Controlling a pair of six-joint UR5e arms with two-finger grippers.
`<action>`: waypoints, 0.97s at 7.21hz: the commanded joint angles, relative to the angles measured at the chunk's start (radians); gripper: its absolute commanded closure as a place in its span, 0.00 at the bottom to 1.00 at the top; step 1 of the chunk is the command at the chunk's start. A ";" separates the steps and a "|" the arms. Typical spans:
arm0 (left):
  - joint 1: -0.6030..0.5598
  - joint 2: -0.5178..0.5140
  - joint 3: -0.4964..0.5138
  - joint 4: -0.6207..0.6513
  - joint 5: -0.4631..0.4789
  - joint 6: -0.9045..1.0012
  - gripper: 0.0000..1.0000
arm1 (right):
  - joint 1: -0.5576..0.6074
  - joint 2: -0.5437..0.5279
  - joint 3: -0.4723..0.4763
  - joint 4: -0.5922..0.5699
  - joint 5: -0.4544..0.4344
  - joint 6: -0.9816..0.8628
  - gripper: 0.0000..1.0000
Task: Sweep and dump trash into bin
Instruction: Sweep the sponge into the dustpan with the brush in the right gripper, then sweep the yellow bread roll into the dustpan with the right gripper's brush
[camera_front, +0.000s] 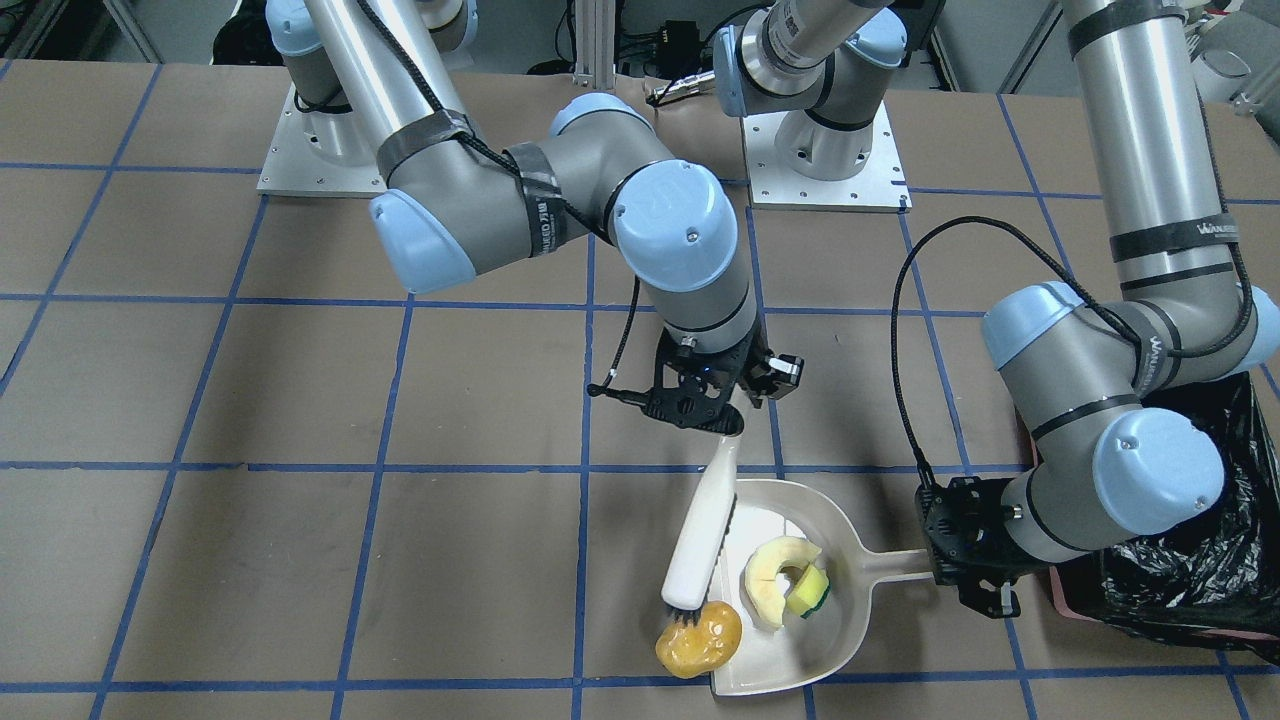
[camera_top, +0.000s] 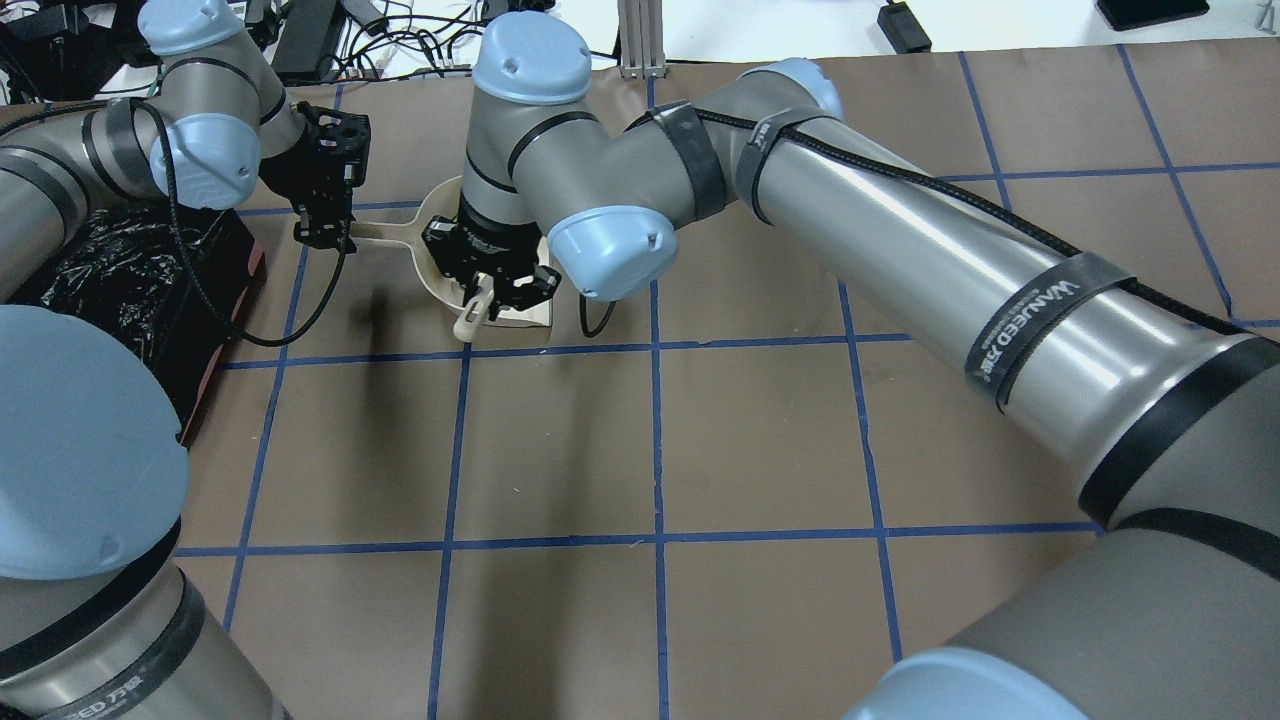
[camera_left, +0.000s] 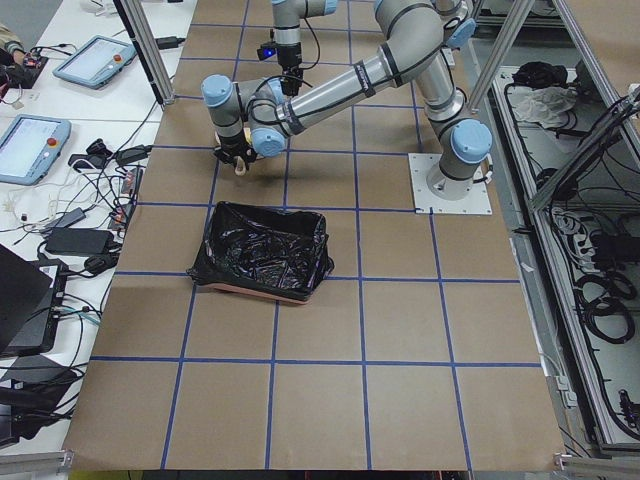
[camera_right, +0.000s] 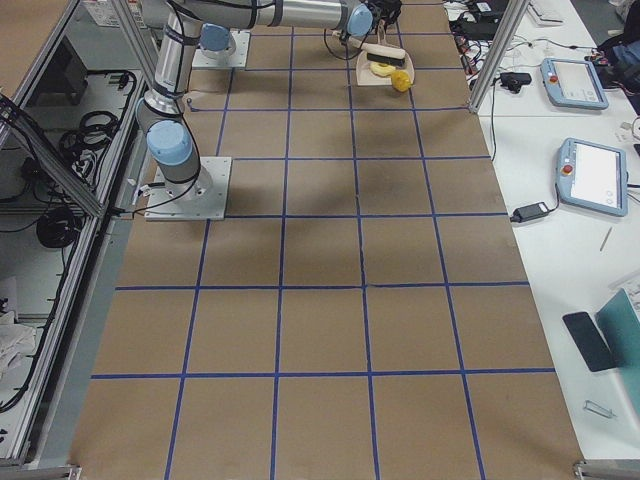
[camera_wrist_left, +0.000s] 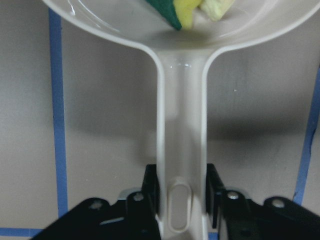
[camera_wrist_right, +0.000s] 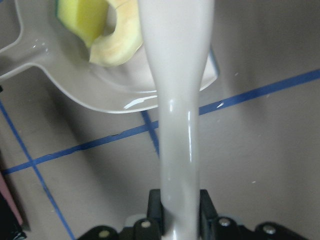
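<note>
The cream dustpan (camera_front: 800, 640) lies on the table with the pale cream wedge (camera_front: 772, 580) and the yellow-and-green sponge piece (camera_front: 808, 593) inside it. The glossy yellow-orange lump (camera_front: 698, 640) sits at the pan's open lip, against the bristles of a white brush (camera_front: 705, 530). My right gripper (camera_front: 730, 418) is shut on the brush handle (camera_wrist_right: 177, 115). My left gripper (camera_front: 935, 566) is shut on the dustpan handle (camera_wrist_left: 182, 150). The bin (camera_front: 1190, 570), lined with a black bag, stands right behind my left wrist. The wedge (camera_wrist_right: 117, 47) and the sponge (camera_wrist_right: 82, 15) also show in the right wrist view.
The bin (camera_left: 262, 250) stands on the brown table with blue tape lines; a pink edge shows at its base (camera_front: 1075, 600). Both arm base plates (camera_front: 825, 165) are at the robot's side. Tablets and cables lie on side benches beyond the table's far edge (camera_right: 585, 170).
</note>
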 joint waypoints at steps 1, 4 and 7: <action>0.000 -0.001 0.000 -0.001 0.002 0.000 0.86 | -0.064 -0.001 0.008 0.051 -0.118 -0.232 1.00; 0.000 -0.001 0.000 -0.001 0.009 0.000 0.86 | -0.128 0.076 0.004 0.034 -0.149 -0.390 1.00; -0.002 0.009 0.002 -0.005 0.036 -0.012 0.86 | -0.144 0.127 -0.006 0.012 -0.134 -0.378 1.00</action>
